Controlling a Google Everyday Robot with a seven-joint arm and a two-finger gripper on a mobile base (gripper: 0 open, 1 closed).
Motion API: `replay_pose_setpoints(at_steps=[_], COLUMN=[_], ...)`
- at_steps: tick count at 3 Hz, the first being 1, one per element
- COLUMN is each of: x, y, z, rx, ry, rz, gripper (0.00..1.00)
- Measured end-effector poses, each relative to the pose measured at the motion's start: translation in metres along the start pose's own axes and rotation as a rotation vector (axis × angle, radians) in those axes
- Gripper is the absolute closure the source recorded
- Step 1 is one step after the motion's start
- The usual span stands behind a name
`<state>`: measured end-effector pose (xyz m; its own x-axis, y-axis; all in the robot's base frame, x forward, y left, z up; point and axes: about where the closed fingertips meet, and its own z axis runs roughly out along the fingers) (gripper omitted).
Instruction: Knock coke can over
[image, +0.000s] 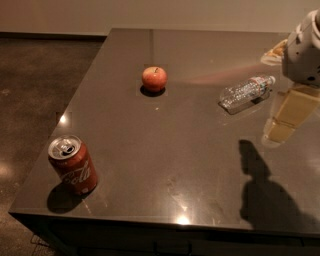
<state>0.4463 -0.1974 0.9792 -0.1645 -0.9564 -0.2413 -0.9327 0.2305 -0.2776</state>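
Coke can (72, 165) stands upright at the near left corner of a dark bench (200, 165).

Farther back, left of centre, sits a red apple (154, 78); to its right a clear plastic water bottle (246, 93) lies on its side. At the right edge the robot's claw (270, 97) hangs above the bench just beside the bottle, well apart from the can, its tan fingers (287, 116) spread wide and holding nothing, its shadow (260, 190) falling nearer the front.

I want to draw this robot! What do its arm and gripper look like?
At the right edge, above the table, the arm is a chunky, rounded shell, pale grey-white. Below it the gripper is blocky and flat-sided, creamy yellow like butter. No cables or markings show.
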Motion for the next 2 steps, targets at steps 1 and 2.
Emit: replay_pose_setpoints(at_steps=[1, 2], x=[-0.028, -0.058], y=[0.006, 0.021], z=[0.011, 0.023], rx=[-0.026, -0.066], ry=[-0.069, -0.146], rz=[-0.054, -0.092], gripper=[0.00, 0.00])
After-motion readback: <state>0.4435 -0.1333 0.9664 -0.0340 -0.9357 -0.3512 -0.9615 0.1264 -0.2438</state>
